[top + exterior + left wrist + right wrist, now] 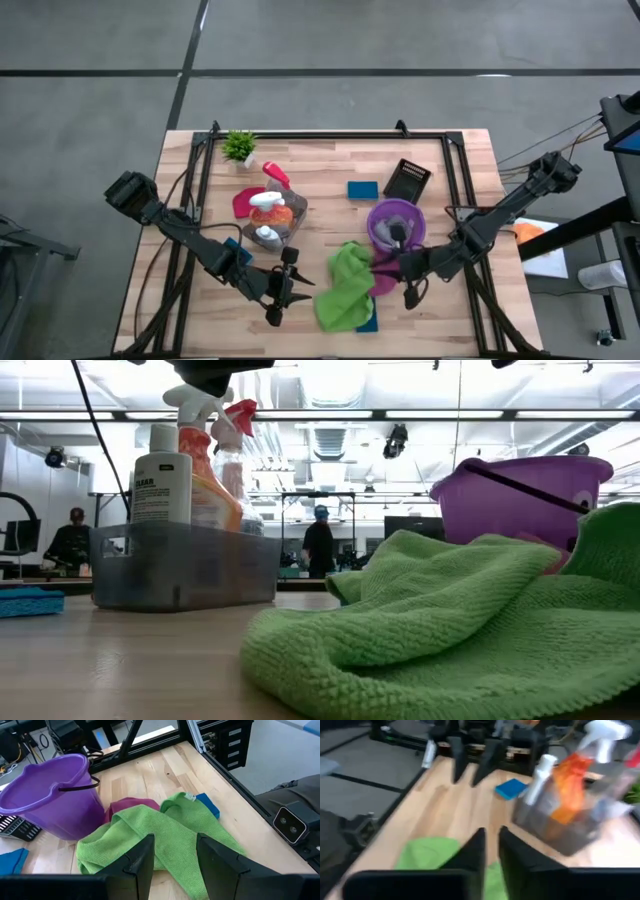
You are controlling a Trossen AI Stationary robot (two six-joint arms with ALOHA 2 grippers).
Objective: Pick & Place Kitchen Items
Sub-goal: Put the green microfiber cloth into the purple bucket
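Both tools [275, 312] [408, 297] hover near table's [330, 160] front edge.

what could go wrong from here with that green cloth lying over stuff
The green cloth covers part of a blue sponge and touches the magenta cloth by the purple bucket. Lifting it could drag either along. The left gripper and right gripper flank the cloth, so both reaching in may collide.
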